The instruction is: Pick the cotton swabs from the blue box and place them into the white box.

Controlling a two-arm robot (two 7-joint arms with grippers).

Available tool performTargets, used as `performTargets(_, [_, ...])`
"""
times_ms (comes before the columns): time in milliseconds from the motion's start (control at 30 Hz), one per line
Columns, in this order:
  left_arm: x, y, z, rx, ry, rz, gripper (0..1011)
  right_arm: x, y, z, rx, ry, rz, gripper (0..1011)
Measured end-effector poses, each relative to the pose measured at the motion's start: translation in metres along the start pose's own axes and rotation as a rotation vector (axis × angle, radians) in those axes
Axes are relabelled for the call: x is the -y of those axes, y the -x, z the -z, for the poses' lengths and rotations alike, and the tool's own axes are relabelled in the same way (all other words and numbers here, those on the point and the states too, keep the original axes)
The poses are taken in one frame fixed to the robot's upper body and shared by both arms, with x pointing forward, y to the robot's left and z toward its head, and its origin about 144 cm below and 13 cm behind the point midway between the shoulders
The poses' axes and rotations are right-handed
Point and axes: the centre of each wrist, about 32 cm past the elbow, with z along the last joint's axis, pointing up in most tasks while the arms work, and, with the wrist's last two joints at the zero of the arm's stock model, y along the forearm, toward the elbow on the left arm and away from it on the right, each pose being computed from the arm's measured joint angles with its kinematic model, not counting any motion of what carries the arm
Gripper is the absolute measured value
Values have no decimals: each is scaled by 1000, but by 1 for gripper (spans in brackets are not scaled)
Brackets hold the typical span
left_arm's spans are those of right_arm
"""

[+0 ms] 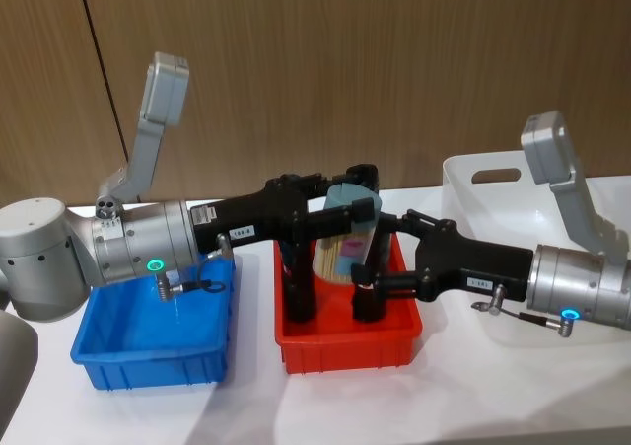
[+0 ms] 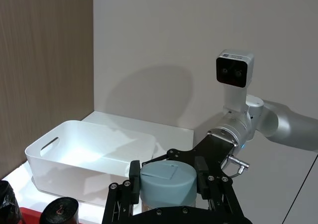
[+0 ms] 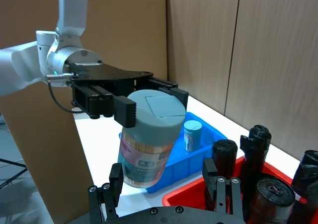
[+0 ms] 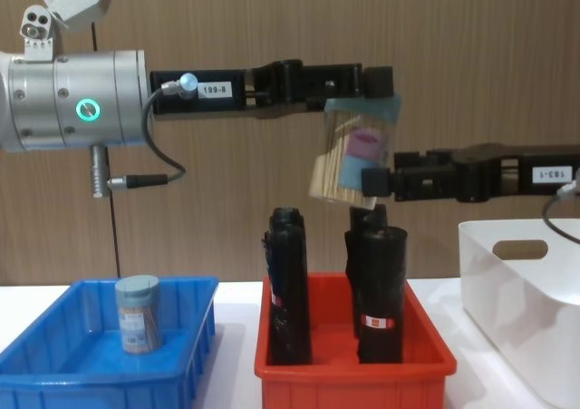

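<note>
My left gripper (image 1: 347, 208) is shut on the pale blue lid of a cotton swabs jar (image 1: 343, 248), holding it tilted in the air above the red bin. My right gripper (image 3: 164, 173) stands open, its fingers (image 3: 115, 184) on either side of the jar's lower part (image 3: 146, 154). From the side, one right pad (image 4: 373, 181) sits at the jar's (image 4: 349, 160) bottom edge. A second cotton swabs jar (image 4: 138, 314) stands upright in the blue box (image 4: 54, 373) at my left. The white box (image 1: 473, 174) sits at my right, beyond the right arm.
The red bin (image 1: 345, 354) lies between the blue and white boxes, directly under the held jar. Tall black rolls (image 4: 290, 282) with red-white labels stand upright in it, their tops just below the jar. A wooden wall closes the back.
</note>
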Motion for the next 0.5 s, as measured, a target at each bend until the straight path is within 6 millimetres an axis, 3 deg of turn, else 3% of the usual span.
performTargets(500, [0, 0, 0, 0, 0, 0, 668, 5, 3, 0, -36, -11, -37, 1003])
